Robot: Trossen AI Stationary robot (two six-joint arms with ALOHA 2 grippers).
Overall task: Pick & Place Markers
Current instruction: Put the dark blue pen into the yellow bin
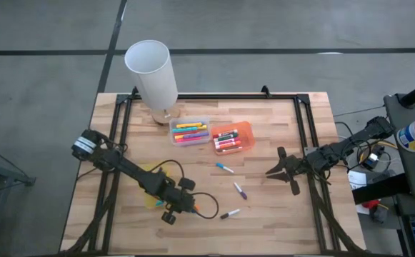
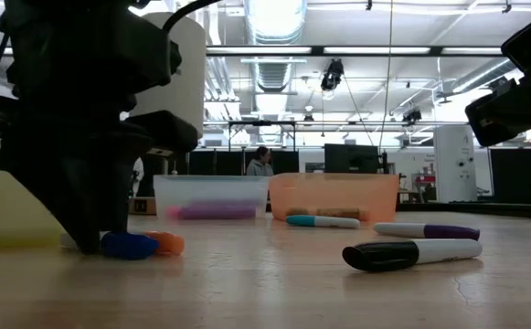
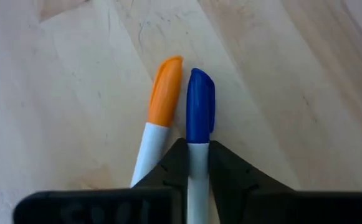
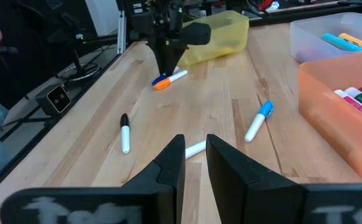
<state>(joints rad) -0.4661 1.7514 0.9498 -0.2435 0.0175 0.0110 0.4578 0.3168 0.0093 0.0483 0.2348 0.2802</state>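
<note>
My left gripper (image 3: 197, 146) stands near the table's front, left of the middle (image 1: 173, 208), shut on a blue-capped marker (image 3: 200, 106). An orange-capped marker (image 3: 163, 99) lies right beside the blue one on the wood. Loose on the table lie a light-blue marker (image 1: 225, 168), a purple one (image 1: 241, 190) and a black one (image 1: 228, 213). My right gripper (image 4: 195, 155) waits at the table's right (image 1: 282, 171), its fingers a narrow gap apart with nothing between them. My left gripper pinches the blue marker's white barrel (image 3: 197, 163), just behind the cap, between its two fingers. The fingers come steeply from above, slanting in from the table's left, and lie along the marker. The blue cap (image 2: 128, 245) rests on the table next to the orange cap.
A clear tray (image 1: 189, 132) and an orange tray (image 1: 232, 138) at the table's middle each hold several markers. A yellow tray (image 1: 148, 194) sits under my left arm. A tall white cylinder (image 1: 153, 71) stands at the far edge. A black frame rail (image 1: 307, 135) borders the table.
</note>
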